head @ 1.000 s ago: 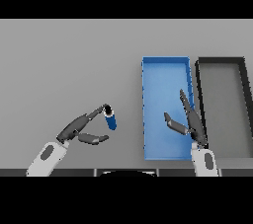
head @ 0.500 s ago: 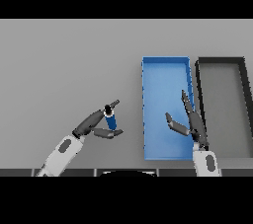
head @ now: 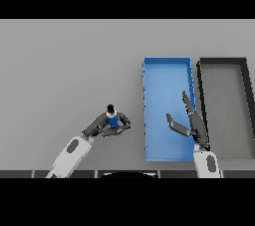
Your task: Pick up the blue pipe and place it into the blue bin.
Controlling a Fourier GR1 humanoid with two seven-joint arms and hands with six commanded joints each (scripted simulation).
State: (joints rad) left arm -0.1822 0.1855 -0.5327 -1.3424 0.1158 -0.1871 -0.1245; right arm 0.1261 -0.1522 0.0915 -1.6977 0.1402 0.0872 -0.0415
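The left hand (head: pixel 107 126) has its fingers (head: pixel 123 120) curled round the blue pipe (head: pixel 113 119), which stands upright on the grey bench (head: pixel 69 65), well left of the blue bin (head: pixel 166 109); the wrap from both sides looks meant to secure it before lifting. The right hand (head: pixel 191 123) hovers over the bin's right side, fingers straight and spread, idle. A dark bin (head: pixel 223 108) sits just beside the blue one. Compared with half a second ago, the left fingers have closed tighter about the pipe; the right hand has barely shifted.
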